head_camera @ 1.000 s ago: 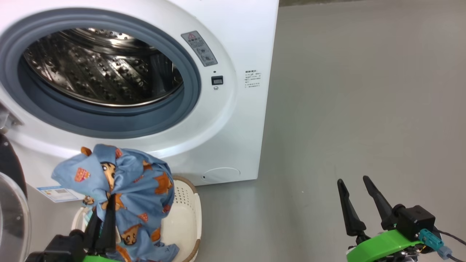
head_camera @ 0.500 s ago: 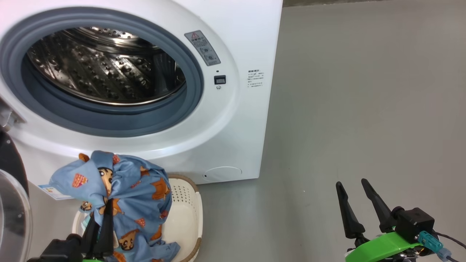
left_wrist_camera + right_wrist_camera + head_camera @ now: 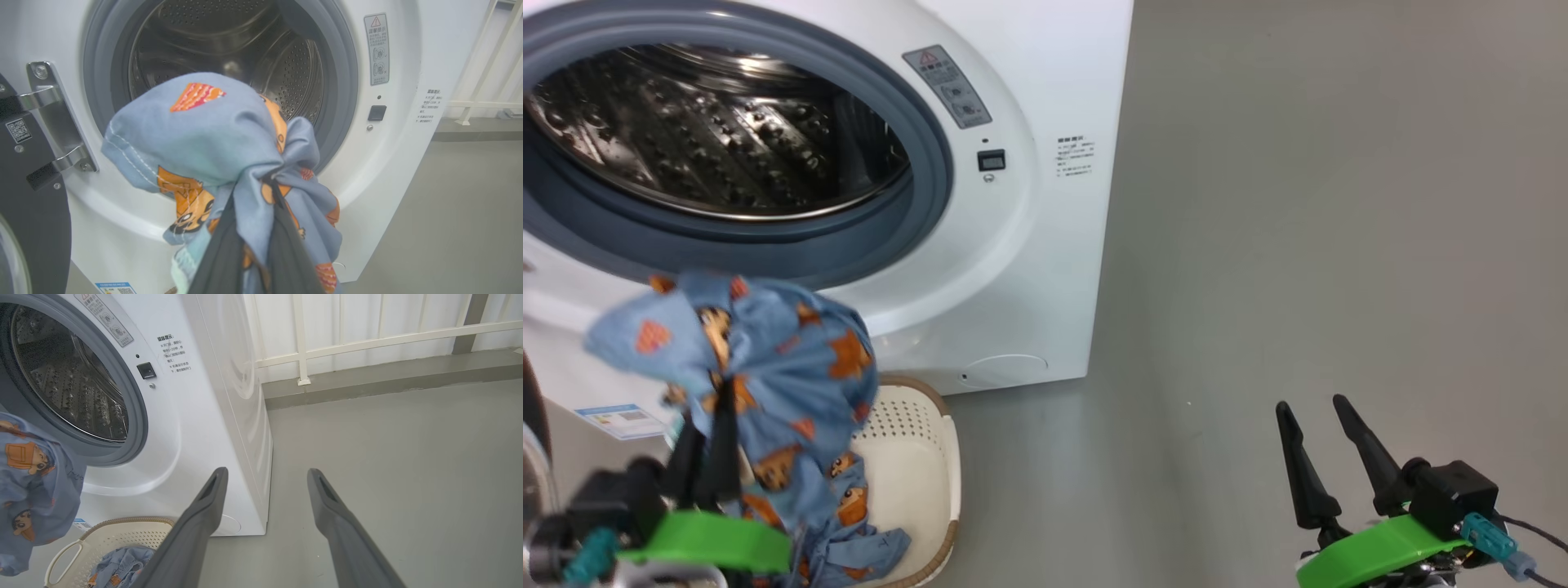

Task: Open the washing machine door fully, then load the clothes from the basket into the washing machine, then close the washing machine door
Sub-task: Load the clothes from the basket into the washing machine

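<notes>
right hand (image 3: pixel 266 470) spread open by the washing machine (image 3: pixel 196 424), clothes (image 3: pixel 36 477) hanging near the basket (image 3: pixel 130 535).

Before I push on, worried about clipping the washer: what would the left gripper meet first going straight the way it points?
Probably the open drum: the left gripper, jaws shut on the clothes, points into the mouth of the washer. The lower gasket sits near that line, and depth is unclear.

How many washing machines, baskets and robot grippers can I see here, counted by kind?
White front-loading washing machine: 1
Cream-white perforated plastic basket: 1
Dark two-fingered grippers: 2 (left gripper shut on light blue bear-print clothes, right gripper open)
Total: 4
</notes>
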Motion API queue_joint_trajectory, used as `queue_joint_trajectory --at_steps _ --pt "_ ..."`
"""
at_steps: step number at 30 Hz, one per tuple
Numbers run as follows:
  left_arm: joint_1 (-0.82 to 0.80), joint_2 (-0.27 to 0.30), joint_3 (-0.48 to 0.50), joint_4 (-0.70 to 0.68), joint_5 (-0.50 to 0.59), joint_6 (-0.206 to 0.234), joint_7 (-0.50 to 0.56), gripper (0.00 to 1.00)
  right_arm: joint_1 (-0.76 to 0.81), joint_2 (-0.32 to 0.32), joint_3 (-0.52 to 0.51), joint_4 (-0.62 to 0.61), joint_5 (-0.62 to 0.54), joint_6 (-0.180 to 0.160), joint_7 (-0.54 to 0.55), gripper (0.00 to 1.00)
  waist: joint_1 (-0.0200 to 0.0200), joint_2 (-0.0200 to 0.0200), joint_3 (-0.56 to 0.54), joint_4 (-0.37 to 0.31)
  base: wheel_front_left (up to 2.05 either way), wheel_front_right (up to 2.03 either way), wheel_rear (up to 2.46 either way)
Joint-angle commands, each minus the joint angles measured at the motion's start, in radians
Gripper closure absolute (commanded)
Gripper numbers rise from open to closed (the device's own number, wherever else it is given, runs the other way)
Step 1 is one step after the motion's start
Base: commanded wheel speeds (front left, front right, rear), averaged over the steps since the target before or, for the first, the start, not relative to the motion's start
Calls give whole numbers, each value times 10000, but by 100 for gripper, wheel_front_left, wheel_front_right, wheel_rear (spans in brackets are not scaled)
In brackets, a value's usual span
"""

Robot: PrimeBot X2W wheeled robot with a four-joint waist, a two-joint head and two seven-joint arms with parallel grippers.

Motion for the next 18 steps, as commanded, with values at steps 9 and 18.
queue_joint_trajectory --at_steps 9,18 --pt "-2508 1156 418 620 -50 -131 -72 100 -593 -14 268 -360 256 62 -74 0 0 0 722 -521 0 0 0" --pt "-5183 2189 317 2386 -385 -172 -72 100 -802 -13 110 -807 335 62 -74 0 0 0 2103 -968 0 0 0"
